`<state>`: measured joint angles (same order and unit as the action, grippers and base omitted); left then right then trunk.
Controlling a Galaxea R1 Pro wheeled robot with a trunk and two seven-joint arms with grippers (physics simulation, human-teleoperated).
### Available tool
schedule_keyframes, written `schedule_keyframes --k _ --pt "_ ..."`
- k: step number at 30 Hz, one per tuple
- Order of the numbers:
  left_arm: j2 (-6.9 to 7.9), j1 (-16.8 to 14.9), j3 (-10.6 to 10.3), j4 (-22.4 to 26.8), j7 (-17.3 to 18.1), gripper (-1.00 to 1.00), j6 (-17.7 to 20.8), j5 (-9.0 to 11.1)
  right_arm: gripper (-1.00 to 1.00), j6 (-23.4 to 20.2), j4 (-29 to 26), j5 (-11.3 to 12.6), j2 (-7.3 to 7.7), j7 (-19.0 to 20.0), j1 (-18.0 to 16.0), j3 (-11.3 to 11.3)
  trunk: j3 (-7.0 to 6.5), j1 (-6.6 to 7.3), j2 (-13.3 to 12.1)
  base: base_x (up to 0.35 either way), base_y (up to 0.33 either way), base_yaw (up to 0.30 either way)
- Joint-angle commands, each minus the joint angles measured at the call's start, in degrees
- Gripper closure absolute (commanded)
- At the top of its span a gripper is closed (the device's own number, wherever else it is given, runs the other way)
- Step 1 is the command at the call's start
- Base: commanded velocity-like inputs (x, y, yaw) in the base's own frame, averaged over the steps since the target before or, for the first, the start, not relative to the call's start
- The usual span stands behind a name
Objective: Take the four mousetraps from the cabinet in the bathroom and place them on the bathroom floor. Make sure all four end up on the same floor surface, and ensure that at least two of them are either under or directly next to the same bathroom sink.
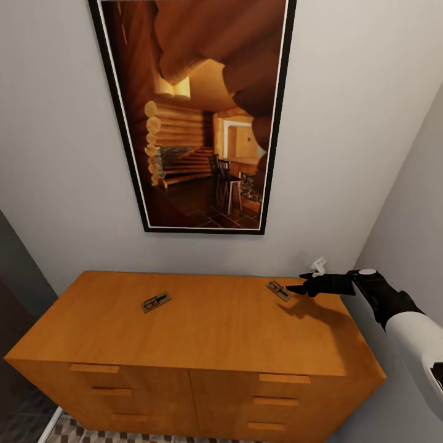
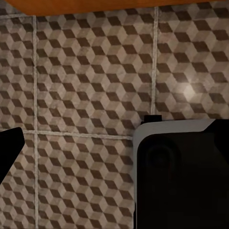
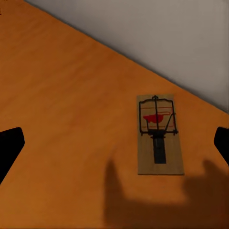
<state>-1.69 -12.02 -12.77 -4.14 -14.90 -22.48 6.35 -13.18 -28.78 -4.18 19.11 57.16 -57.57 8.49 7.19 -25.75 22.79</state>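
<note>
A plain pale wall backs the scene, hung with a tall black-framed picture (image 1: pixel 197 111) of a log-cabin interior in warm amber tones. Below it stands the cabinet (image 1: pixel 197 375), a low, wide block of smooth orange-brown wood with flat drawer fronts and slim bar handles; its worktop is matte with a faint grain. A strip of the bathroom floor (image 2: pixel 86 95) shows at the cabinet's foot: large square tiles printed with a brown, beige and white cube pattern, split by pale grout lines.

Two mousetraps lie flat on the worktop, well apart. One mousetrap (image 1: pixel 156 301) rests left of centre, turned at a slant. The other mousetrap (image 1: pixel 279 290) lies near the back right edge, close to the wall; in the right wrist view (image 3: pixel 160 135) it is a thin rectangular wooden board with a red mark under a dark wire frame and a dark bar along its middle.

The right gripper (image 1: pixel 299 288), glossy black on a white forearm, hovers just beside this trap, its jaws spread wide and holding nothing, casting a shadow across the wood. The left gripper's (image 2: pixel 9 152) jaw state cannot be told; it hangs above the tiles.
</note>
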Motion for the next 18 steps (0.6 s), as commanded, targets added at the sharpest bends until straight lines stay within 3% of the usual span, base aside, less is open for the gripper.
schedule_keyframes --k 1,18 --pt "-0.03 -0.1 -0.5 -0.3 0.0 -1.0 -0.4 0.6 -1.0 -0.3 -0.1 0.0 0.05 0.2 0.0 0.1 0.13 -0.04 0.1 0.0 0.0 0.0" --pt "0.33 0.2 -0.5 -0.3 0.0 -1.0 -0.4 0.6 -1.0 0.2 1.4 0.0 0.29 0.4 -0.1 0.0 0.66 -0.04 0.1 0.0 0.0 0.0"
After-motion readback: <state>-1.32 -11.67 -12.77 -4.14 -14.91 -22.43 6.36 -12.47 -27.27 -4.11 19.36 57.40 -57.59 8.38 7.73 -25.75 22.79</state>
